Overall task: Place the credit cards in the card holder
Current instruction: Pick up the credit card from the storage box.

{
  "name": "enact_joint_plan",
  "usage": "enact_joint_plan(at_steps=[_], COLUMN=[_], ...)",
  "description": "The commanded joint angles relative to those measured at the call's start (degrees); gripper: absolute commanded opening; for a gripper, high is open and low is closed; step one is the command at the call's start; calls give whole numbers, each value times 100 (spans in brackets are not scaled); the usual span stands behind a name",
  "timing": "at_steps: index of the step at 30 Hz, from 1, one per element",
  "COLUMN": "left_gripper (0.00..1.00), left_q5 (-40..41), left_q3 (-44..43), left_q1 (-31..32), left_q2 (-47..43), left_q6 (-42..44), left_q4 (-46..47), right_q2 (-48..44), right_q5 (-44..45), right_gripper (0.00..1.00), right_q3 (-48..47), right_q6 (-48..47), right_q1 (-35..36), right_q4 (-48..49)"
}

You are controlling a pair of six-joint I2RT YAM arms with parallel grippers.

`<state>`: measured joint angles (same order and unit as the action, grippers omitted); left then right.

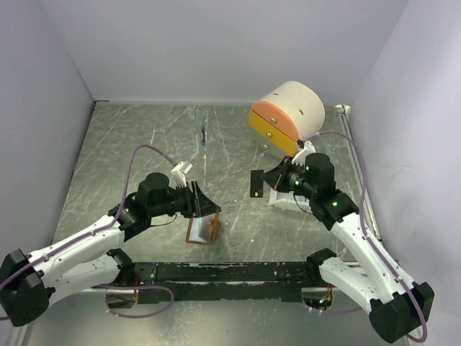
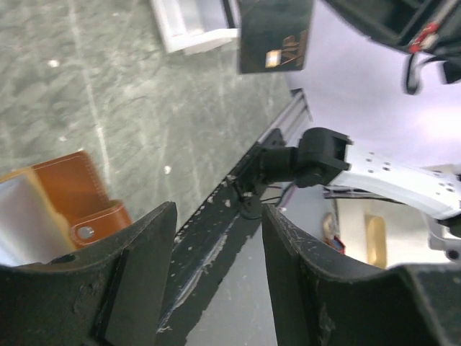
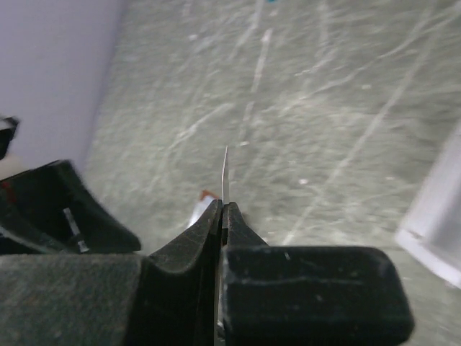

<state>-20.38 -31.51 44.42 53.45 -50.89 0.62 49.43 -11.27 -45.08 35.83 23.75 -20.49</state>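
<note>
Jaws of the right gripper point(image 1: 268, 180) are clamping 1 dark credit card point(image 1: 256, 184), holding it upright in the air, long axis vertical. The card holder point(image 1: 204, 229) is lying open on the table point(image 1: 144, 144) to its left, nearer the bases, just beside the left gripper point(image 1: 200, 196), whose jaws are standing apart, empty. The coming move is likely heading left and down.

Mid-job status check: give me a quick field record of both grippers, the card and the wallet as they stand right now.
left gripper: open, nothing between its fingers, close to the card holder
right gripper: shut on a dark credit card, held above the table
card holder: open on the table, pale pockets showing
card vs holder: apart, not yet inserted
white tray: near the right gripper
drawer box: far right of the table
</note>
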Motion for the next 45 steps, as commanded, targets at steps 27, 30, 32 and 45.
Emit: enact_joint_plan(at_steps=[27, 30, 32, 45], left_gripper=[46, 33, 24, 7], left_q5=[-169, -99, -106, 1797], left_q3=[238, 311, 360, -245], left_q1=[30, 31, 28, 27], left_q2=[-912, -1087, -1148, -1593], left_q6=[-606, -641, -687, -359], left_q4=[887, 851, 885, -1700], right_q2=[412, 436, 460, 752], right_q5=[-564, -570, -542, 341], right_gripper=[0, 0, 0, 33], right_q3=[1155, 1213, 1230, 1146], right_q6=[2047, 2112, 2131, 2101], right_q1=[2121, 2138, 2170, 2577], right_q4=[3563, 3667, 3708, 2925])
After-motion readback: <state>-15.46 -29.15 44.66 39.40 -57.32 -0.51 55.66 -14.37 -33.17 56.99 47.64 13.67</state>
